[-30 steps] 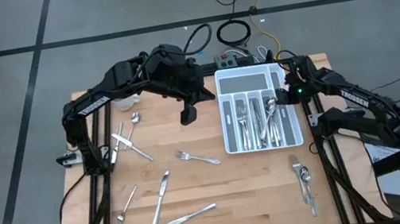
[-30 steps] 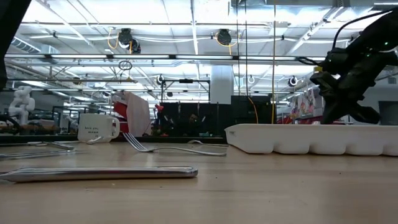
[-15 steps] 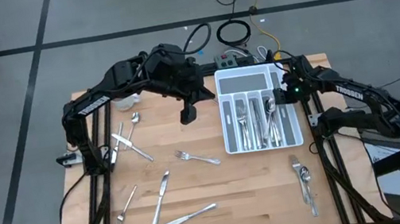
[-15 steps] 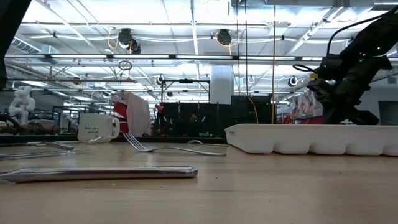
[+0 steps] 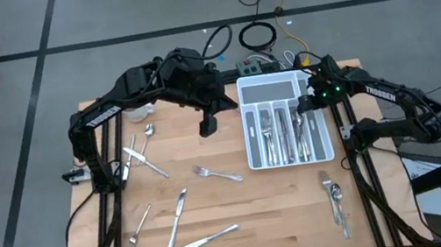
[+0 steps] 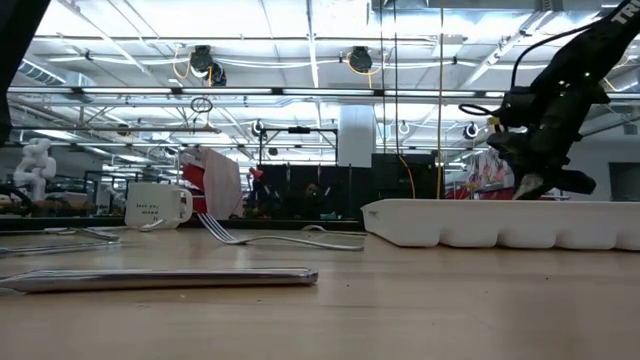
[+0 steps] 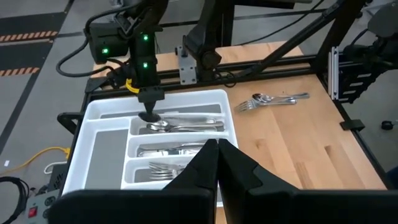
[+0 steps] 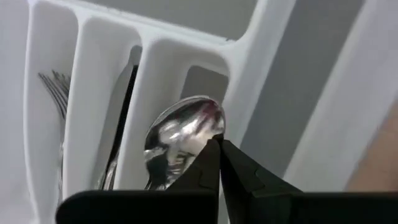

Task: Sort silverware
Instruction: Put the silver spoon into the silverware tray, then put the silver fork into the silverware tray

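Observation:
The silverware lies partly in the white tray (image 5: 250, 128), partly loose on the wooden table: a fork (image 5: 217, 174), two knives (image 5: 177, 218) (image 5: 207, 238), a small piece (image 5: 138, 227), a cluster (image 5: 141, 151) and another cluster (image 5: 334, 198). My right gripper (image 5: 300, 106) is shut and points down into the tray. Its tips (image 8: 216, 143) stand at the bowl of a spoon (image 8: 180, 134) lying in a compartment (image 7: 186, 126). My left gripper (image 5: 206, 127) is shut and hovers above the table just left of the tray. My right gripper's shut fingertips (image 7: 149, 116) come from above at the bowl end of the spoon (image 7: 159, 126), which lies flat in its tray compartment. Whether the tips touch the bowl, I cannot tell.
A white mug (image 5: 141, 111) (image 6: 157, 205) stands near the far left corner. The tray's rim (image 6: 500, 215) rises above the tabletop on the right. Bare wood lies in the middle and along the near edge. Cables and a power strip (image 5: 260, 62) sit beyond the far edge.
My right gripper has moved toward the table's left and far side over the tray, sinking slightly. The spoon that slanted across the tray under it now lies straight along its compartment.

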`<state>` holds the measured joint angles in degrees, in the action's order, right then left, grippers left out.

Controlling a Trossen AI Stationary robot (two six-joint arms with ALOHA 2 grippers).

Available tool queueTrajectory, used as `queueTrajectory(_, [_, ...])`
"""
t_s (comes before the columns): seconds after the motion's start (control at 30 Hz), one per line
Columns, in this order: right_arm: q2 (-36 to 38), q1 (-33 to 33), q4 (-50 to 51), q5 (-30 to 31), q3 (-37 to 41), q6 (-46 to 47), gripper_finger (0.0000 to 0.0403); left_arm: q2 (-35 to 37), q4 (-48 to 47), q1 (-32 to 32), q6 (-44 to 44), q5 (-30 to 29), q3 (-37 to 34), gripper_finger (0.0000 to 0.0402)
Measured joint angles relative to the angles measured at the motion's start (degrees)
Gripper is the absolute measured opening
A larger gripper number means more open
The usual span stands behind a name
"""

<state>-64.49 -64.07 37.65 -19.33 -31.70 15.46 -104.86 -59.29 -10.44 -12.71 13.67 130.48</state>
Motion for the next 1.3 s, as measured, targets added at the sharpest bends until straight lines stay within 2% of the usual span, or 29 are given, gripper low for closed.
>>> queueTrajectory(0.3, [-1.47,3.42,-0.2,1.91,-0.11,-0.89,0.0,0.0,-0.23,0.0,-0.01,0.0,0.0,0.0011])
queueTrajectory(0.67, [-1.47,4.42,-0.94,2.93,0.0,-1.68,0.0005,0.0,-0.39,0.0,0.37,0.0,0.0,0.0011])
queueTrajectory(0.8, [-1.53,4.45,-1.58,3.15,0.11,-1.84,0.003,0.0,-0.43,0.0,0.37,0.0,0.0,0.0011])
queueTrajectory(1.07, [-1.68,4.46,-1.92,3.56,0.26,-2.09,0.0105,0.0,-0.45,0.0,0.35,0.0,0.0,0.0011])
queueTrajectory(1.2, [-1.19,4.47,-1.83,2.82,0.26,-2.25,0.0115,0.0,-1.05,0.0,0.41,0.0,0.0,0.0011])
queueTrajectory(1.3, [0.99,4.45,-2.07,-0.87,-0.06,-2.93,0.0112,0.0,-1.09,0.0,2.5,0.0,0.0,0.0011])
